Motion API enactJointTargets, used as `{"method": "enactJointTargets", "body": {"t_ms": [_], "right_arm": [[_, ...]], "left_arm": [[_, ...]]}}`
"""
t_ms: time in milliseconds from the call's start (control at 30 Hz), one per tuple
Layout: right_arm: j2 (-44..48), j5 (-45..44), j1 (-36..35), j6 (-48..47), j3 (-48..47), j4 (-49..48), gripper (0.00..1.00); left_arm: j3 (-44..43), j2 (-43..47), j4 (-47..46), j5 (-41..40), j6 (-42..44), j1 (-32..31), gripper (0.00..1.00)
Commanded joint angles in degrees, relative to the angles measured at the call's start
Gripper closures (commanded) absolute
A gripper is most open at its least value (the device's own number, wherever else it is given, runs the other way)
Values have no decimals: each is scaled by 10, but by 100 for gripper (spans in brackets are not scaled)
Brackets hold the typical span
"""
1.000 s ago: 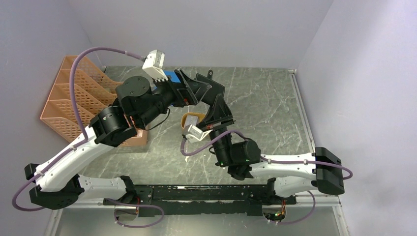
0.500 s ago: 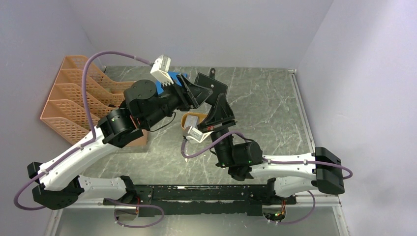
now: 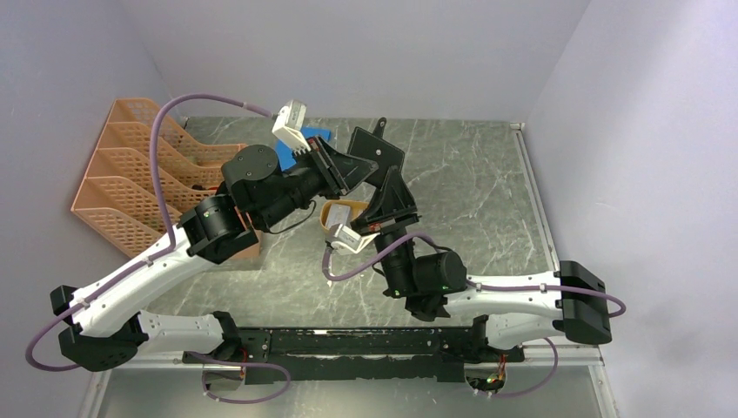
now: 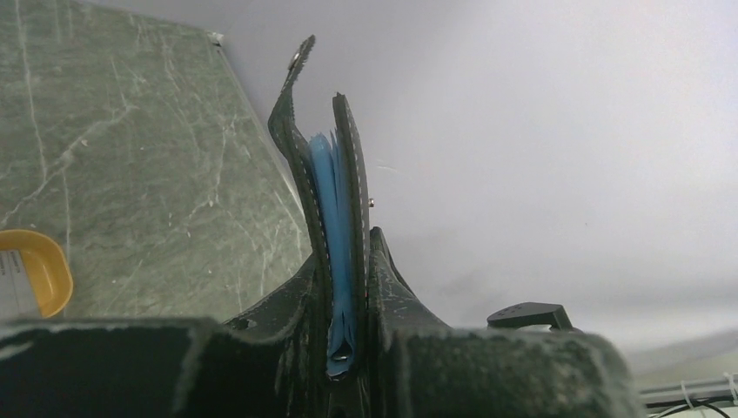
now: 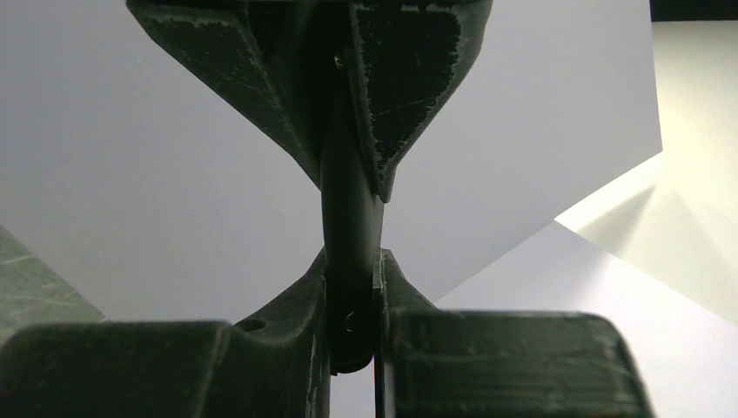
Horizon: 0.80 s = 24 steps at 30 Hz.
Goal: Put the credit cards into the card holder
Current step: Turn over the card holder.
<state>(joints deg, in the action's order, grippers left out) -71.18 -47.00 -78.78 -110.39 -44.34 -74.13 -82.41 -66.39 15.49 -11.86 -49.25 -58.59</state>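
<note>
The card holder (image 3: 376, 159) is a black folded booklet held up in the air above the table, both grippers clamped on it. In the left wrist view it stands on edge (image 4: 348, 174), with blue-clear pockets (image 4: 335, 218) between its covers. My left gripper (image 4: 342, 261) (image 3: 346, 170) is shut on its lower edge from the left. My right gripper (image 5: 352, 261) (image 3: 383, 198) is shut on the holder (image 5: 351, 209) from below. A pale credit card (image 4: 9, 286) lies in the orange dish (image 4: 48, 266) (image 3: 331, 213) under the arms.
A blue flat sheet (image 3: 300, 139) shows behind the left wrist at the back of the table. An orange mesh file rack (image 3: 122, 178) stands at the left wall. Walls close in the table at the back and right.
My left gripper has gone from wide open to shut on the card holder, its wrist shifting a little right. The right gripper has kept its grip and barely moved.
</note>
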Motion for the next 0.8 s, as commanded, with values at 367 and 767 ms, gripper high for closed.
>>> {"method": "enactJointTargets", "body": {"t_ms": [367, 767], "right_arm": [[112, 53, -13, 669, -151, 738, 25], [256, 755, 310, 1261, -104, 669, 11]], "left_arm": [[-33, 69, 2, -156, 178, 21, 95], [6, 182, 71, 223, 375, 22, 95]]}}
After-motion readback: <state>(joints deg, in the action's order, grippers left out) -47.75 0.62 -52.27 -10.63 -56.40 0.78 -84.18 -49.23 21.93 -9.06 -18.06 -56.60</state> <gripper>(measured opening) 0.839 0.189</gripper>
